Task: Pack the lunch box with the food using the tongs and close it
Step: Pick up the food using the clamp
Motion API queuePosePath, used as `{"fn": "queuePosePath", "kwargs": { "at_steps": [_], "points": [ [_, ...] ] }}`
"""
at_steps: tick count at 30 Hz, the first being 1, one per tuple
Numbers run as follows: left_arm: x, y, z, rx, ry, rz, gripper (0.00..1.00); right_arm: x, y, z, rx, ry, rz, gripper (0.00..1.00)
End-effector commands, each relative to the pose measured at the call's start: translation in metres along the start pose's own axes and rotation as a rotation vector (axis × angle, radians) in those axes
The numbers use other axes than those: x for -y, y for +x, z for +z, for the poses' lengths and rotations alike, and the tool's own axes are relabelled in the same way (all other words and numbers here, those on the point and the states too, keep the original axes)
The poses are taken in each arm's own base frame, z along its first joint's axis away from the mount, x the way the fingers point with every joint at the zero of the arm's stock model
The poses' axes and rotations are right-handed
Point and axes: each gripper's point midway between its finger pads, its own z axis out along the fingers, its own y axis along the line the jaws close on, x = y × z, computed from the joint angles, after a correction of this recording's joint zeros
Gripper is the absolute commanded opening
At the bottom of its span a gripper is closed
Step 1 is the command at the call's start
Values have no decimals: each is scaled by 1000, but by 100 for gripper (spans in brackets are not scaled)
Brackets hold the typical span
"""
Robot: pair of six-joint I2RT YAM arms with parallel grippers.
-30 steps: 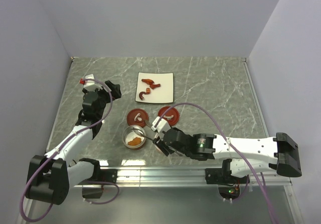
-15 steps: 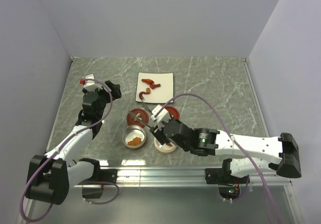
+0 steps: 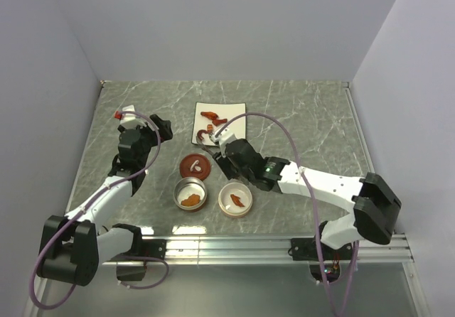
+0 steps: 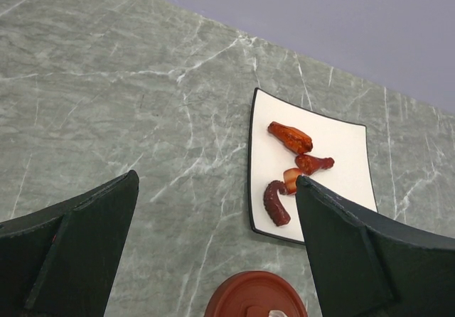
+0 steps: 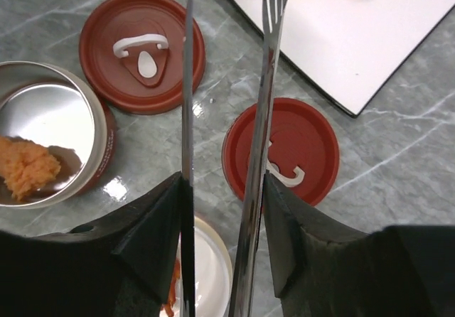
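Note:
The food (image 3: pixel 212 118) lies as several red-brown morsels on a white plate (image 3: pixel 231 133); the left wrist view shows four of them (image 4: pixel 290 137). My right gripper (image 5: pixel 224 189) is shut on the silvery tongs (image 5: pixel 187 118), one finger outside each arm. The tong tips (image 3: pixel 206 143) reach the plate's near edge and hold nothing. The lunch box is two open round tins: one (image 3: pixel 191 193) holds orange food (image 5: pixel 28 166), the other, white inside (image 3: pixel 234 199), holds a red morsel. My left gripper (image 4: pixel 217 178) hangs open and empty over the table, left of the plate.
Two red lids with white handles lie on the marble between plate and tins: one (image 5: pixel 142 50) to the left, one (image 5: pixel 281 150) under the tongs. In the top view my right arm (image 3: pixel 313 182) stretches across the table's right half. Walls enclose the table.
My right arm has swung from over the tins toward the plate, carrying the tongs, and uncovered the white tin with its red morsel. The tong arms stand slightly closer together. The left arm is still.

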Motion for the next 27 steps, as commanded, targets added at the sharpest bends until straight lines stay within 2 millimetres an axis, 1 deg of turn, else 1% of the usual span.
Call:
{"fn": "queuePosePath", "kwargs": {
  "at_steps": [1, 5, 9, 14, 19, 27],
  "points": [
    [7, -9, 2, 34, 27, -1, 99, -2, -37, 10, 94, -46, 28, 53],
    [7, -7, 4, 28, 26, 0, 100, 1, -35, 22, 78, -57, 38, 50],
    [6, -6, 5, 25, 22, 1, 99, 9, -34, 34, 59, -50, 17, 50],
    [7, -10, 3, 36, 23, -4, 100, 8, -31, 50, 37, -66, 8, 49],
    [6, -10, 1, 39, 19, -4, 100, 14, -24, 66, -5, -43, 0, 48],
    [6, -11, 1, 41, 20, -6, 100, 19, -20, 79, -33, -31, -7, 48]
  ]
}}
